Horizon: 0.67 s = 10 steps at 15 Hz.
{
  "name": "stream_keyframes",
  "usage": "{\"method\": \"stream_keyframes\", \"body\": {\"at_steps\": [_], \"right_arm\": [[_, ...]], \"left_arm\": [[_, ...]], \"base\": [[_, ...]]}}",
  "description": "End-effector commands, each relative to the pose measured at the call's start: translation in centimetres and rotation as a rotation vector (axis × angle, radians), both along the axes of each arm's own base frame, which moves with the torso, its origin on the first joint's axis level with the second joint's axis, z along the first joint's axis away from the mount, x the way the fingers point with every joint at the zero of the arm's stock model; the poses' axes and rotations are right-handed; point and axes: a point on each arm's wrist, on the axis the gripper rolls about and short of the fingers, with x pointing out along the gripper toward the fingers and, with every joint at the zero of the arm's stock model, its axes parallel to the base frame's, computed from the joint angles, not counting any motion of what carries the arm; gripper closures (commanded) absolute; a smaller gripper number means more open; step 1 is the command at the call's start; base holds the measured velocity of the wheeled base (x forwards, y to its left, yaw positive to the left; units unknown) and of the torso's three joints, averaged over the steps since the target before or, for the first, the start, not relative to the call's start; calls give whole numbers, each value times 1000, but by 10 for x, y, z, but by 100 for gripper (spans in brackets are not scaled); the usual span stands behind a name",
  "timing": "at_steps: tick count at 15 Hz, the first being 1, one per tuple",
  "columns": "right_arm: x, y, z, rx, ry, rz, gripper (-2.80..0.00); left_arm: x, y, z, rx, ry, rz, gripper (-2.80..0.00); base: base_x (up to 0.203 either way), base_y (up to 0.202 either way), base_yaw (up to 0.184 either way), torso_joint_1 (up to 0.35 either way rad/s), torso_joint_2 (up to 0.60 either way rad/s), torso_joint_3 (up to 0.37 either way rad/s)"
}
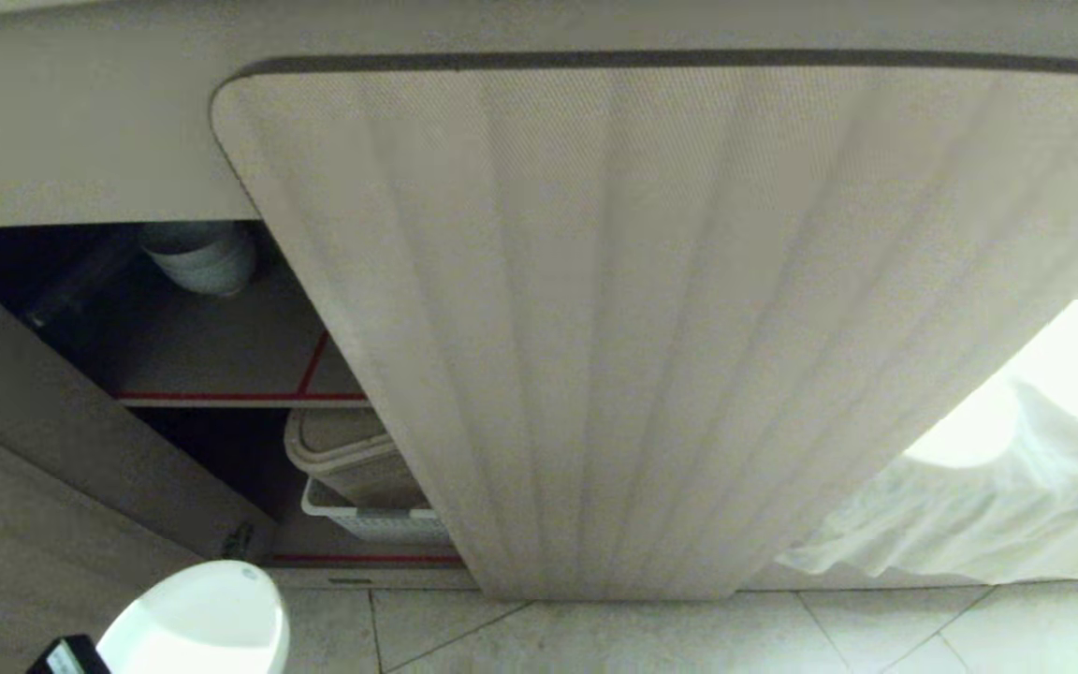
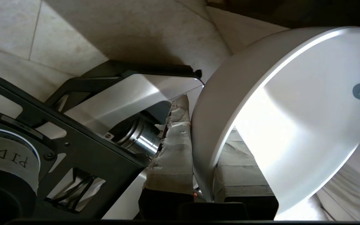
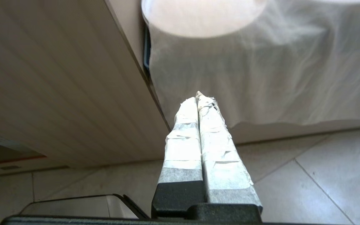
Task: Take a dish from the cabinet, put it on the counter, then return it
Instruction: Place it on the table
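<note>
The dish (image 2: 280,125) sits pinched by its rim in the left gripper (image 2: 203,175), down at 7 o'clock below the open cabinet (image 1: 221,318). Right gripper (image 3: 198,103) is clenched, empty. Keep it level, clear the door (image 1: 651,328) going up.

The dish (image 2: 292,125) is a small, deep-sided white ceramic bowl with a small grey-blue mark just inside its rim; it is tilted on edge, clear of any surface, low in front of the cabinet (image 1: 651,328). The cabinet's beige, vertically ribbed door with rounded corners stands open, showing a dark interior and red-edged shelves. Above it runs the counter (image 1: 80,140), with only its cream-beige front edge visible.
</note>
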Motion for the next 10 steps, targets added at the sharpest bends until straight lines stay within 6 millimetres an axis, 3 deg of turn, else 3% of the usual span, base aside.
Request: {"method": "stream_keyframes", "body": {"at_steps": [1, 5, 10], "right_arm": [[0, 0, 0, 1, -2, 0, 0], [0, 0, 0, 1, -2, 0, 0], [0, 0, 0, 1, -2, 0, 0]], "left_arm": [[0, 0, 0, -2, 2, 6, 0], [0, 0, 0, -2, 1, 5, 0], [0, 0, 0, -1, 1, 6, 0]], "base": [[0, 0, 0, 265, -200, -263], [0, 0, 0, 195, -591, -199], [0, 0, 0, 190, -423, -180]]}}
